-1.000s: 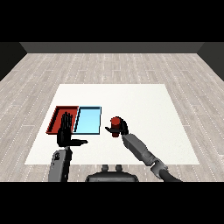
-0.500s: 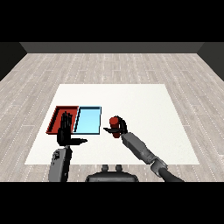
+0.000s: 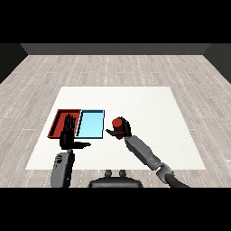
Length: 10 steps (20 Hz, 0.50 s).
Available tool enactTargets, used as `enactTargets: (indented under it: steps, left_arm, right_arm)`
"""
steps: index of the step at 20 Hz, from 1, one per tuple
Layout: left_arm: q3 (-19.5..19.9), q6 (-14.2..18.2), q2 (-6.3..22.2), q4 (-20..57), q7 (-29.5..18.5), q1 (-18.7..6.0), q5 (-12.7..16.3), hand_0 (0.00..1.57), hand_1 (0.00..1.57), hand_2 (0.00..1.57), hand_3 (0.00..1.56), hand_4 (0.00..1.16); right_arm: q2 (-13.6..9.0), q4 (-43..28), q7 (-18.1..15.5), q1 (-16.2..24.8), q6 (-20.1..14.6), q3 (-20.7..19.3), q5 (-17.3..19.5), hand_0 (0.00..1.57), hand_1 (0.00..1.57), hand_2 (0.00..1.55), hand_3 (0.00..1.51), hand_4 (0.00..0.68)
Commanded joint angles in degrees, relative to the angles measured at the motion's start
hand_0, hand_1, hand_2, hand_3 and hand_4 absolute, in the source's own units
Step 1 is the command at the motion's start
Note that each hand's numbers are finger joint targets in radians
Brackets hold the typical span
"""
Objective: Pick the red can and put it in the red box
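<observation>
So the right hand (image 3: 121,131) was curled round the red can (image 3: 117,122), just right of the light blue tray (image 3: 90,124). The left hand (image 3: 68,135) was open. The red tray (image 3: 60,122) had no can yet.

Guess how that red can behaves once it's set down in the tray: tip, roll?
The red can, upright in the right hand, looks rigid, so it probably won't deform. Its round sides would likely roll if tipped. The red tray has low walls, which may stop it.
</observation>
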Motion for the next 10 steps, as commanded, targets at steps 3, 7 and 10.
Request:
enactTargets:
  steps: [3,7,10]
  left_arm:
    - [0.9,-1.0,0.8,4.4,-2.1,-2.6,-0.1,0.0,0.0,0.0,0.0,0.0]
    - [-4.7,0.5,-1.0,-2.0,-2.8,4.0,-4.7,0.0,0.0,0.0,0.0,0.0]
    - [-6.3,1.0,-1.5,-7.3,6.6,-0.2,-2.4,0.0,0.0,0.0,0.0,0.0]
  right_arm:
    - [-0.8,-14.4,6.3,1.7,-5.8,0.5,4.9,1.54,1.54,1.46,1.38,0.583]
    - [-3.9,-20.2,3.3,4.9,-4.5,-0.7,7.8,1.54,1.54,1.47,1.4,0.617]
    - [-8.5,-29.9,4.2,8.8,-4.6,-0.4,9.0,1.51,1.51,1.47,1.41,0.641]
